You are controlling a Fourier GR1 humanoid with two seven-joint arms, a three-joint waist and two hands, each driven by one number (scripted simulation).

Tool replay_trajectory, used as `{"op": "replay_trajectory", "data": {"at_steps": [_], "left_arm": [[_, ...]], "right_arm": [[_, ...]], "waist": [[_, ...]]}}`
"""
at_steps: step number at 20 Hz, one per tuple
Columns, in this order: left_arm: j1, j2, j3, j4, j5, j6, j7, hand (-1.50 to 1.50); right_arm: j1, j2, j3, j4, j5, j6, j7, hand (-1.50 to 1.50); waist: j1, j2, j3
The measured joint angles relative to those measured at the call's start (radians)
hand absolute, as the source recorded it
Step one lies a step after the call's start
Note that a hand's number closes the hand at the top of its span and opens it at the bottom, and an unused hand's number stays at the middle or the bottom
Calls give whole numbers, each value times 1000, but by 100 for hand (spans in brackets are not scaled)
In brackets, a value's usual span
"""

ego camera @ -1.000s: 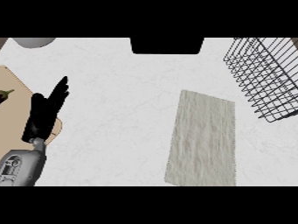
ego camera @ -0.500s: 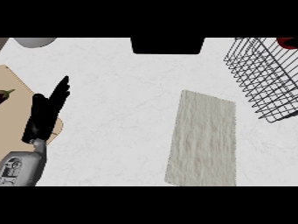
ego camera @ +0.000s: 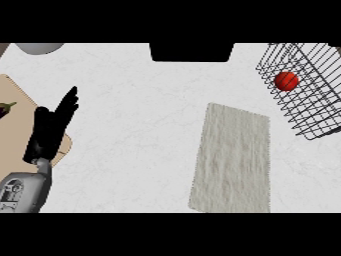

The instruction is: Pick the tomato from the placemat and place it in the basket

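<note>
While the left hand [ego camera: 51,129] is held straight-fingered at the left (over a cutting board [ego camera: 14,92]), the tomato [ego camera: 287,80] is seen inside the far-right basket [ego camera: 317,112].

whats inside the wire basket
A red tomato shows inside the wire basket, seen through the open wires. Nothing else shows in it. The basket's right side runs past the view's edge, so that part cannot be checked, nor whether the tomato touches the bottom.

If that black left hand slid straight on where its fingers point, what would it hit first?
Likely nothing: the black left hand points across bare white counter, passing right of the grey round bowl.
</note>
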Motion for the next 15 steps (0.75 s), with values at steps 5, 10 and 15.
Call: {"op": "replay_trajectory", "data": {"at_steps": [5, 10, 15], "left_arm": [[-12, 3, 13, 1, 4, -6, 11, 0], [2, -4, 15, 12, -5, -4, -8, 0], [0, -5, 25, 16, -3, -10, -16, 0]], "right_arm": [[1, -45, -78, 8, -40, -91, 9, -150], [44, -132, -167, 28, -104, -97, 19, -150], [125, -270, -260, 103, -179, -10, -52, -150]], "waist": [[-3, -1, 0], [-10, -2, 0], [-11, -1, 0]]}}
